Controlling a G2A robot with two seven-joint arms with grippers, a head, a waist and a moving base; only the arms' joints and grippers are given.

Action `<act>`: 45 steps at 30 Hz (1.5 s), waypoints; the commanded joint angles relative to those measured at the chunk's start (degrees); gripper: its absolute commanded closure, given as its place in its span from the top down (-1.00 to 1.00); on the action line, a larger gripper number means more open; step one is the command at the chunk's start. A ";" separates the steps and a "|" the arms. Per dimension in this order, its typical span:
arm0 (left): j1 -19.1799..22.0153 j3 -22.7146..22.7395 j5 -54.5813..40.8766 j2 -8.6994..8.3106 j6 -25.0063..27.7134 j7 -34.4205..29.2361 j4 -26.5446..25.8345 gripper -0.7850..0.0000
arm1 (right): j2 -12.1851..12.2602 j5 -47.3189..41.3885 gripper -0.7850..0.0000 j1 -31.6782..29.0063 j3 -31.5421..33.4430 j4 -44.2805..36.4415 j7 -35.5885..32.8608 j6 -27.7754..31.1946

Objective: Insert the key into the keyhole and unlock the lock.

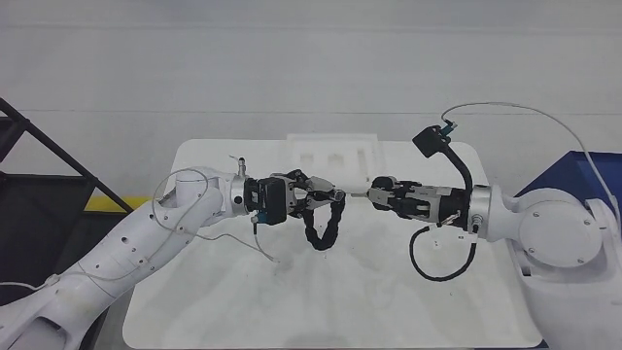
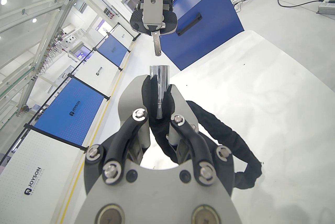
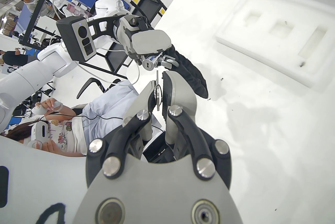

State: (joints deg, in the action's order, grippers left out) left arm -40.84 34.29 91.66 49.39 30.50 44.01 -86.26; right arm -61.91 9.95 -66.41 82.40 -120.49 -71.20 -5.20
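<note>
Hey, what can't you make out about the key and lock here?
End face of the lock cylinder: left wrist view, turned away from the camera.
Teeth of the key: right wrist view, edge-on in the right gripper.
Where the cable joins the cylinder: left wrist view, hidden by the left gripper.

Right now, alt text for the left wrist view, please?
The left gripper grips the lock by its shiny barrel, black cable looping over the table. Facing it, the right gripper holds the key, tip just short of the barrel.
</note>
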 commanded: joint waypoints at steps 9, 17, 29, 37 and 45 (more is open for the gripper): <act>-2.52 1.12 -2.30 0.35 -1.42 -5.06 -1.64 -1.00 | 0.41 3.08 -1.00 -1.68 0.26 -2.95 1.84 -2.07; -3.90 2.15 -2.65 1.32 -3.14 -9.76 -4.16 -1.00 | 0.97 10.16 -1.00 -2.15 -1.67 -9.19 1.32 -11.79; -4.68 3.18 -0.36 2.69 -3.37 -10.38 -3.62 -1.00 | 1.25 13.21 -1.00 0.08 -5.51 -10.00 2.03 -17.34; -5.55 4.61 0.92 3.11 -2.93 -9.70 -3.30 -1.00 | 1.44 12.58 -1.00 0.25 -5.72 -9.67 3.05 -19.38; -6.33 5.82 1.57 3.57 -2.12 -9.67 -3.28 -1.00 | 1.68 11.85 -1.00 1.16 -6.80 -8.56 2.22 -19.63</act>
State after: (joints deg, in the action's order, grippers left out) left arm -47.10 39.99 93.16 52.90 28.29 34.37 -89.52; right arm -60.24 21.91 -65.37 75.73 -129.19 -69.00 -24.82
